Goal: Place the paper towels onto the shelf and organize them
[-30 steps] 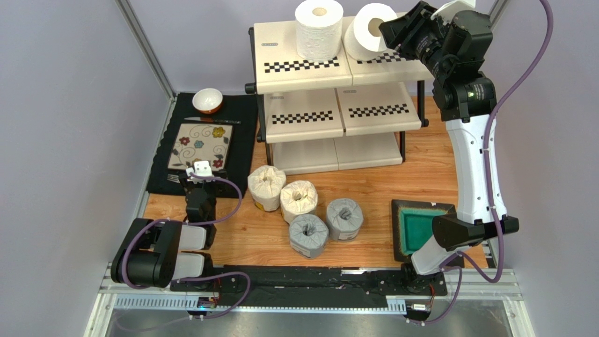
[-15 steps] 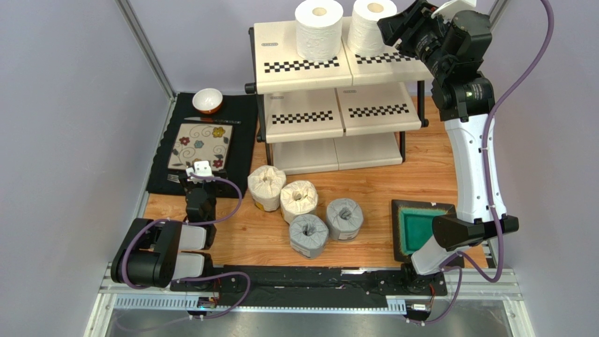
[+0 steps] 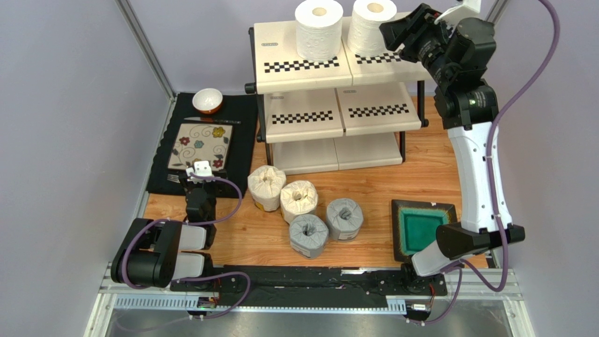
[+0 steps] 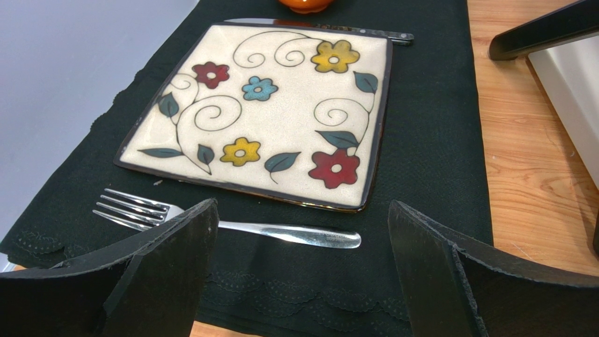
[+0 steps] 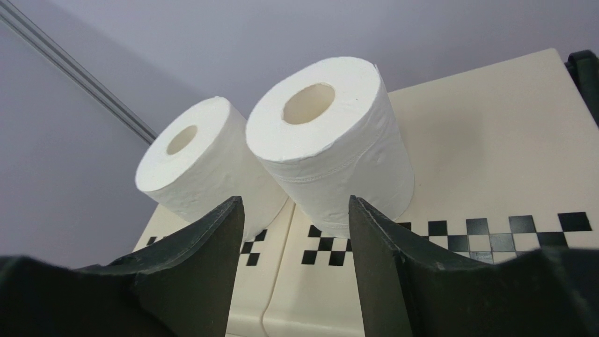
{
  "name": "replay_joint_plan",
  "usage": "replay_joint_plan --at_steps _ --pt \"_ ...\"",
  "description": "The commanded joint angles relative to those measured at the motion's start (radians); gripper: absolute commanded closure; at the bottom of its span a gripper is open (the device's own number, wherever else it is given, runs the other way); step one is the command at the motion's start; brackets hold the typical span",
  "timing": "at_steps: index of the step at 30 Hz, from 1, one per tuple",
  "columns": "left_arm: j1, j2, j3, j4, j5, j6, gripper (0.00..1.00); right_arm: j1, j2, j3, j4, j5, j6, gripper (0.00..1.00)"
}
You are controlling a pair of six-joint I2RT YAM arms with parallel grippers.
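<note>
paper towels [image 3: 308, 235]: looking light, squishy - i'd be grabbing across the sides
right gripper [image 5: 295, 210]: sitting parted, empty
left gripper [image 4: 302, 210]: gaping wide, empty

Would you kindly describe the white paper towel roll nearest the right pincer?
This plain white paper towel roll is a fat, soft-looking cylinder, standing upright with its centre hole facing up. It rests on the right cream panel of the shelf's top tier, behind the checkered strip, close beside a second white roll. The right pincer, open, faces it without gripping.

No legible text anywhere, oval mark [image 3: 270, 44] on shelf [image 3: 320, 116] unreadable
</note>
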Motion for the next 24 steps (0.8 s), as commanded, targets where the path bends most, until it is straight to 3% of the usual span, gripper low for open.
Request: replay_joint_plan --at_steps 1,7,14,24 --pt "0.007 0.001 -0.239 0.034 0.018 0.01 0.01 0.033 -0.123 0.008 0.084 -0.004 -0.001 0.4" --pt "0.007 0.001 -0.239 0.034 0.018 0.01 0.01 0.174 -0.115 0.012 0.075 0.001 -0.037 0.39" --pt "0.007 0.002 -0.239 0.034 0.018 0.01 0.01 0.476 0.073 0.182 0.036 0.114 -0.191 0.37" --pt "0.007 0.002 -0.239 0.034 0.018 0.01 0.01 0.607 0.31 0.307 0.162 0.175 -0.289 0.36"
